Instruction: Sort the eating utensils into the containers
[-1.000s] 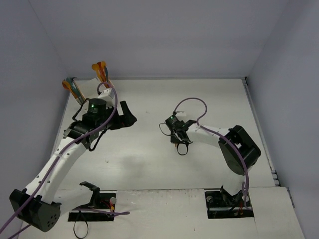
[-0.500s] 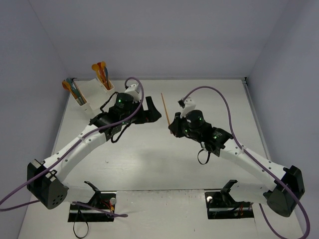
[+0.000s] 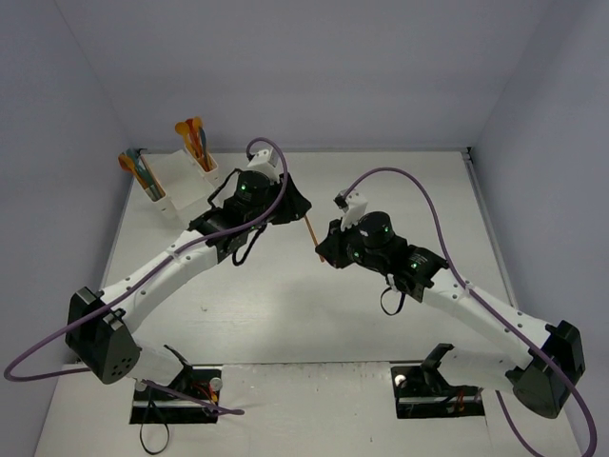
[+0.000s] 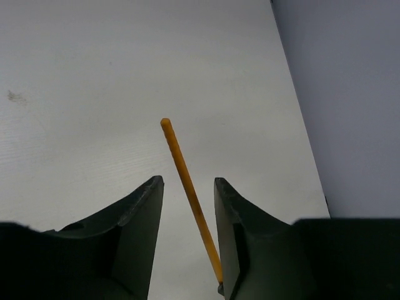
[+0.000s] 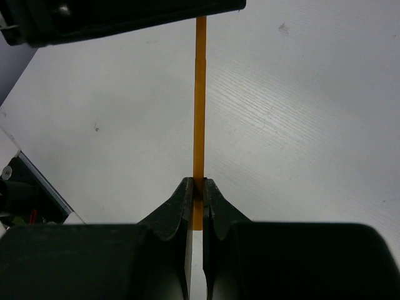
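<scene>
The right end effector [image 5: 196, 182] pinches an orange utensil [image 5: 200, 94], head hidden; the left end effector [image 4: 187, 182] brackets it, about a quarter open.

Light bright, diffuse, even; faint soft shadows on table [image 3: 285, 314] beneath left gripper [image 3: 305, 216]; its fingers [image 4: 134, 250] dark, slightly blurred.
</scene>
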Controlling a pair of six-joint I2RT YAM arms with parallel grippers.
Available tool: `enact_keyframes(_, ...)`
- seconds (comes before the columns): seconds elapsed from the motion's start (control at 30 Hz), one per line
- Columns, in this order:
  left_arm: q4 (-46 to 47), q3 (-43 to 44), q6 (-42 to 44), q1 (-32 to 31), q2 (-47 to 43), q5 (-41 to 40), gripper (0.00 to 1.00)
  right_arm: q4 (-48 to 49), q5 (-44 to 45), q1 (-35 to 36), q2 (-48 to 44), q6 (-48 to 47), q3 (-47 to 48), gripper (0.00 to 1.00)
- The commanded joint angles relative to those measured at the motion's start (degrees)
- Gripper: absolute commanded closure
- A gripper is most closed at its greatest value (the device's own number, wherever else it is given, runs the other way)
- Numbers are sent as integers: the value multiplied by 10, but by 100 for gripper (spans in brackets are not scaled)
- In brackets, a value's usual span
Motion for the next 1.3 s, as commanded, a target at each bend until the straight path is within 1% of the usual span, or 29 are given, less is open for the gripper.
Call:
enact_keyframes(0.0,62,32,-9,-14,-3,-19,96,43,-13,3,-17,-14,11,100)
enact_keyframes(0.03,64,32,-7,-14,-3,-22,99,43,-13,4,-16,-15,12,100)
enact_keyframes(0.1,67,31,-1,-14,-6,-29,100,43,-10,3,-12,-16,14,98)
enact_keyframes(0.17,70,30,5,-14,-9,-34,100,42,-10,4,-9,-17,19,92)
enact_keyframes(0.2,71,30,9,-14,-11,-35,100,42,-8,4,-7,-16,20,85)
enact_keyframes(0.23,70,30,13,-14,-13,-35,100,42,-8,3,-5,-17,24,72)
enact_keyframes(0.27,71,30,18,-12,-14,-44,100,42,-7,3,-3,-17,26,62)
enact_keyframes(0.37,65,34,38,5,-23,-62,100,42,-2,2,1,-19,34,37)
enact_keyframes(0.47,48,39,55,41,-29,-63,100,40,8,1,3,-19,38,20)
enact_keyframes(0.5,36,45,64,57,-31,-62,100,39,9,-1,4,-19,38,18)
enact_keyframes(0.57,18,54,89,97,-39,-65,100,36,11,-5,5,-22,38,15)
enact_keyframes(0.73,13,63,178,218,-65,-115,100,29,4,-22,6,-32,38,13)
enact_keyframes(0.8,31,64,201,293,-68,-127,100,28,-6,-34,7,-34,34,13)
enact_keyframes(0.9,69,71,243,357,-59,-151,100,25,-29,-62,13,-34,28,13)
enact_keyframes(1.03,142,80,281,437,-30,-171,100,22,-53,-89,18,-39,21,13)
enact_keyframes(1.17,181,94,296,488,17,-175,100,17,-50,-100,23,-51,23,13)
enact_keyframes(1.27,201,109,297,506,60,-167,100,13,-49,-105,35,-57,25,13)
